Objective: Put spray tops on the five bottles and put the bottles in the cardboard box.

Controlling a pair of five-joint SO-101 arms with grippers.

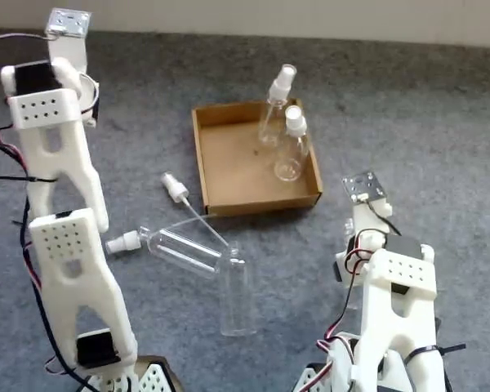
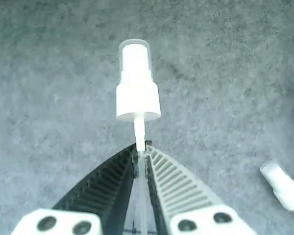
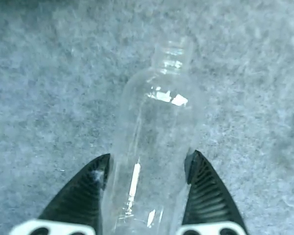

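The cardboard box (image 1: 261, 205) sits open on the grey carpet (image 1: 408, 106) and holds two clear bottles, both along its right side as the high view shows it. The far capped bottle (image 1: 273, 114) is at the far wall, its spray head rising past the rim. The near capped bottle (image 1: 291, 151) is just beside it, top also toward the far side. Whether the two touch I cannot tell.

Outside the box, near its front left corner, a loose spray top (image 1: 176, 189) lies on the carpet with its head toward the far left and its thin tube slanting toward the near right. Nearer the camera is a lying bottle (image 1: 180, 251) with its long axis across the picture and a loose spray top at its neck, toward the arm at the left edge. Its base end overlaps the neck of an open bottle (image 1: 237, 298) with no top, whose long axis runs toward the camera.

The left gripper (image 2: 139, 149) has its fingers pinched together on the tube of the held spray top (image 2: 137, 83), whose head points straight away in line with the fingers. A second spray top (image 2: 284, 186) lies on the carpet off to one side.

The right gripper (image 3: 149, 157) clasps the body of the held bottle (image 3: 157, 112) — a finger on each flank, its bare threaded neck pointing away.
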